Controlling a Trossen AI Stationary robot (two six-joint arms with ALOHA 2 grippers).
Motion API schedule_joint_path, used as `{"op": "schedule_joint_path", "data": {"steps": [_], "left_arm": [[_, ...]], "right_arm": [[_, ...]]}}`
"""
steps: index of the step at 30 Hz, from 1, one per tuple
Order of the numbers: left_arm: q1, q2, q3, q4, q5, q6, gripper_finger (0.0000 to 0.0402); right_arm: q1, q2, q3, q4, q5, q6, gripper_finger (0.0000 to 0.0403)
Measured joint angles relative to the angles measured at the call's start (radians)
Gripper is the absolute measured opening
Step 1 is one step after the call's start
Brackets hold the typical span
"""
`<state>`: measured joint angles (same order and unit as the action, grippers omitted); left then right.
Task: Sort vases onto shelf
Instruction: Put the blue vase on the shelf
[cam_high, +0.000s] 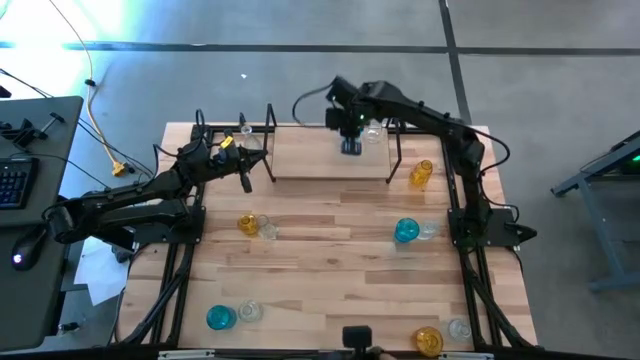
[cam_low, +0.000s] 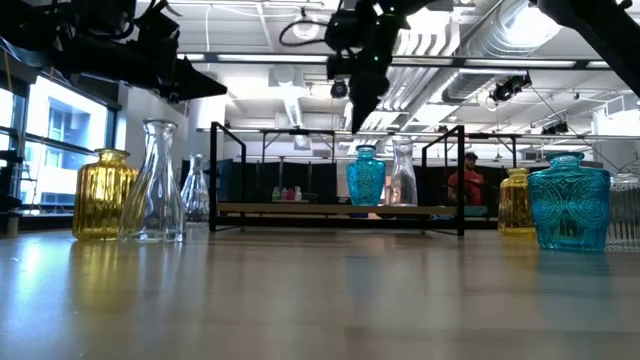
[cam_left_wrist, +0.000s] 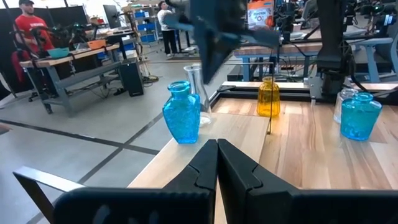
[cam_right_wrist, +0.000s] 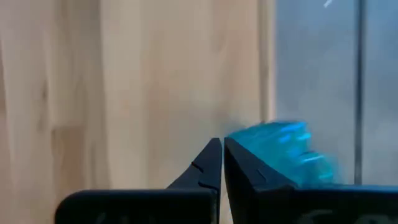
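Right pincer (cam_high: 351, 147) closed, empty, above shelf (cam_high: 310, 160); teal vase (cam_right_wrist: 289, 152) just beside its tips. Left pincer (cam_high: 246, 182) closed, empty. Glass judged fragile, slippery; grip the neck.

The wooden table (cam_high: 340, 260) carried the shelf (cam_high: 320, 158) at its far edge, a light board in a black metal frame with upright loop ends. On that board stood a teal vase (cam_low: 366, 177) with a clear vase (cam_low: 402, 175) just beside it, toward the shelf's right end. An amber vase (cam_high: 421, 174) stood on the tabletop just right of the shelf. Four pairs stood on the bare boards: an amber and clear pair (cam_high: 256, 226) left of centre, a teal and clear pair (cam_high: 413, 231) toward the right, another teal and clear pair (cam_high: 230, 316) near the front left, an amber and clear pair (cam_high: 440, 336) at the front right
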<state>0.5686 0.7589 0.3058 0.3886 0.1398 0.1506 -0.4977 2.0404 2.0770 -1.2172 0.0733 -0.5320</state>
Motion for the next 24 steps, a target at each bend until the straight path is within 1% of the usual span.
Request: {"op": "schedule_joint_path", "data": {"steps": [2, 5, 8, 12, 21, 24], "left_arm": [[0.0, 0.0, 0.0, 0.0, 0.0, 0.0, 0.0], [0.0, 0.0, 0.0, 0.0, 0.0, 0.0, 0.0], [0.0, 0.0, 0.0, 0.0, 0.0, 0.0, 0.0], [0.0, 0.0, 0.0, 0.0, 0.0, 0.0, 0.0], [0.0, 0.0, 0.0, 0.0, 0.0, 0.0, 0.0], [0.0, 0.0, 0.0, 0.0, 0.0, 0.0, 0.0]], "right_arm": [[0.013, 0.0, -0.041, 0.003, 0.017, -0.002, 0.0], [0.022, 0.001, -0.106, 0.018, 0.072, -0.007, 0.0], [0.02, 0.0, -0.165, 0.083, 0.117, -0.004, 0.0], [0.013, 0.001, -0.213, 0.162, 0.12, 0.009, 0.0], [0.0, 0.001, -0.291, 0.25, 0.163, 0.032, 0.0], [-0.001, 0.001, -0.294, 0.27, 0.171, 0.043, 0.0]]}}
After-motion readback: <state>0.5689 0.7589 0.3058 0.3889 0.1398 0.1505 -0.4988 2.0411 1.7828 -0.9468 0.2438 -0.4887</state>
